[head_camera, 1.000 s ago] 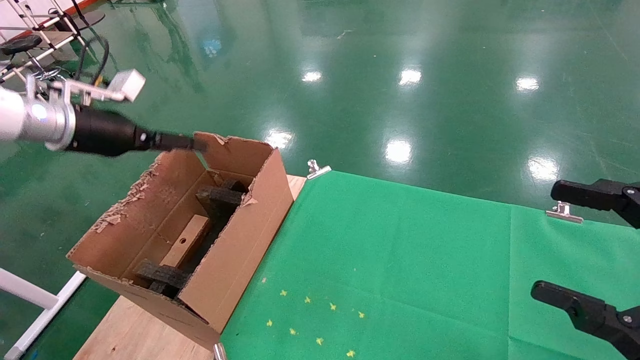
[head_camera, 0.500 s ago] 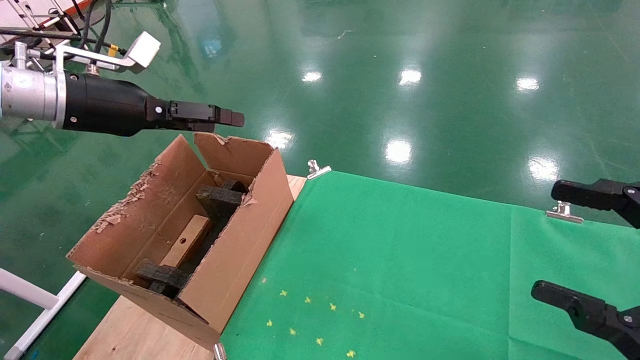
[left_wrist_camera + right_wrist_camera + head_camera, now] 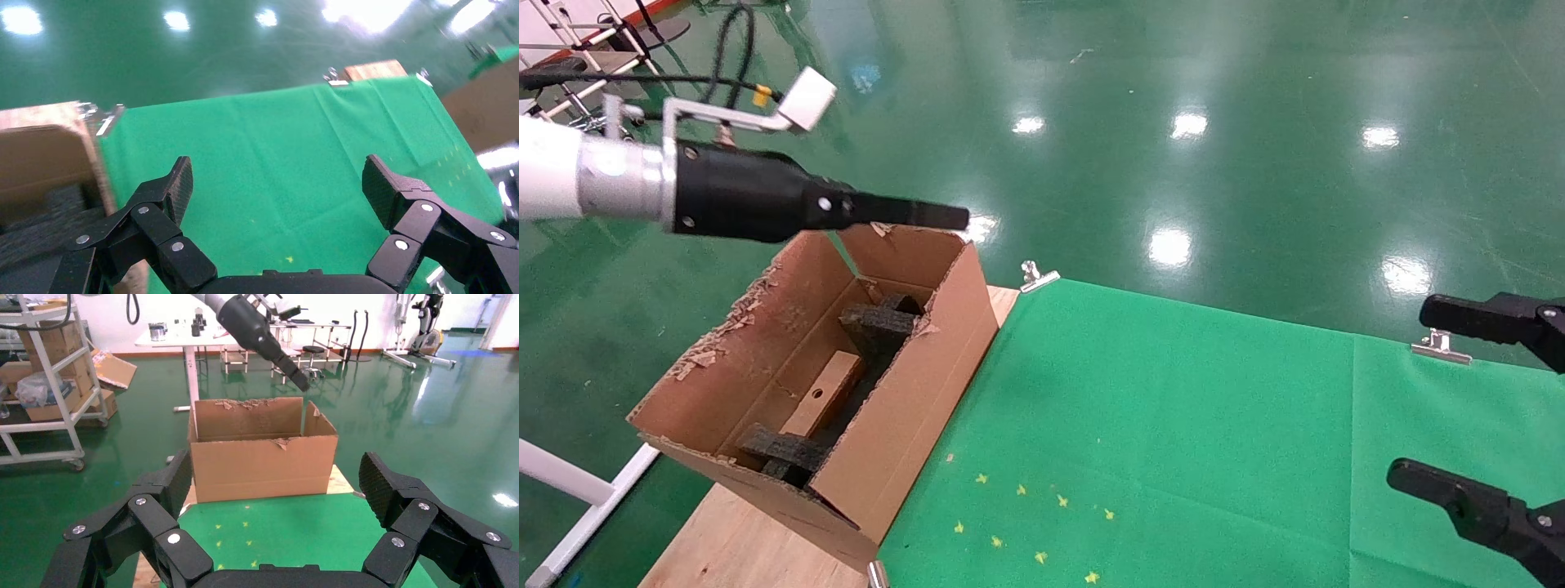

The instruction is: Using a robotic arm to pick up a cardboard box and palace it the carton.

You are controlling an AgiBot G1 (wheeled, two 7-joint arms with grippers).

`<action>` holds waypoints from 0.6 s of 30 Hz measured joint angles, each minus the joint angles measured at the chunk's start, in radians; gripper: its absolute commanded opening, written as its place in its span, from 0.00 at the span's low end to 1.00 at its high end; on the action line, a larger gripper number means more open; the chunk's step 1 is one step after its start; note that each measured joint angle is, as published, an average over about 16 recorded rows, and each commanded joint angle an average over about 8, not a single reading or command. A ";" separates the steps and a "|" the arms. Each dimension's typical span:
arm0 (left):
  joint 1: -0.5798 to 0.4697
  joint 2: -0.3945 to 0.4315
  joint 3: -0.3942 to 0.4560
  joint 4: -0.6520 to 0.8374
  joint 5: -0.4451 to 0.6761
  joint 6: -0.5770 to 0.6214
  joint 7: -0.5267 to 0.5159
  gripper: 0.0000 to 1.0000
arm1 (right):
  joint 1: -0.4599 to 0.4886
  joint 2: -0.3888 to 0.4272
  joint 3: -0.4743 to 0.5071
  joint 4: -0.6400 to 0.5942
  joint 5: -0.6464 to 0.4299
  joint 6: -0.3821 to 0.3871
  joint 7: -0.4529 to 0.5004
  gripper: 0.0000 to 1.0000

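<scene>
We logged the placing step as done, by our read: the cardboard box (image 3: pixel 823 395) lay inside the carton (image 3: pixel 911 384) at lower left of the head frame, between dark foam blocks (image 3: pixel 878 320), its round hole facing up. The left pincer (image 3: pixel 928 216) sat at upper left, above the carton's far torn flap, fingers spread wide and empty in the left wrist view (image 3: pixel 275 190). Touching nothing, as far as we could tell. The next move we judged to be swinging that arm right, toward the cloth and clear of the ragged flap without snagging it.

The right pincer (image 3: pixel 1410 392) was parked at the right edge, over the cloth, fingers spread and empty (image 3: pixel 275 484).

The surface was a wooden table (image 3: pixel 731 539), bare at lower left, with a green cloth (image 3: pixel 1173 425) clipped on by metal clips (image 3: pixel 1039 278); small yellow marks (image 3: pixel 1026 523) showed low centre. Around it was a glossy green floor (image 3: pixel 1254 122) with lamp glare. The right wrist view showed shelving (image 3: pixel 43 380) with boxes at left and a white bench (image 3: pixel 202 340) at top.
</scene>
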 measured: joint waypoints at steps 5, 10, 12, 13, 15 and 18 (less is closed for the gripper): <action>0.083 -0.006 -0.072 -0.084 -0.037 0.004 0.055 1.00 | 0.000 0.000 0.000 0.000 0.000 0.000 0.000 1.00; 0.166 -0.012 -0.144 -0.167 -0.073 0.007 0.110 1.00 | 0.000 0.000 0.000 0.000 0.000 0.000 0.000 1.00; 0.199 -0.014 -0.173 -0.200 -0.088 0.009 0.131 1.00 | 0.000 0.000 0.000 0.000 0.000 0.000 0.000 1.00; 0.215 -0.016 -0.187 -0.217 -0.095 0.009 0.142 1.00 | 0.000 0.000 0.000 0.000 0.000 0.000 0.000 1.00; 0.248 -0.018 -0.216 -0.250 -0.110 0.011 0.164 1.00 | 0.000 0.000 0.000 0.000 0.000 0.000 0.000 1.00; 0.298 -0.022 -0.259 -0.300 -0.132 0.013 0.197 1.00 | 0.000 0.000 0.000 0.000 0.000 0.000 0.000 1.00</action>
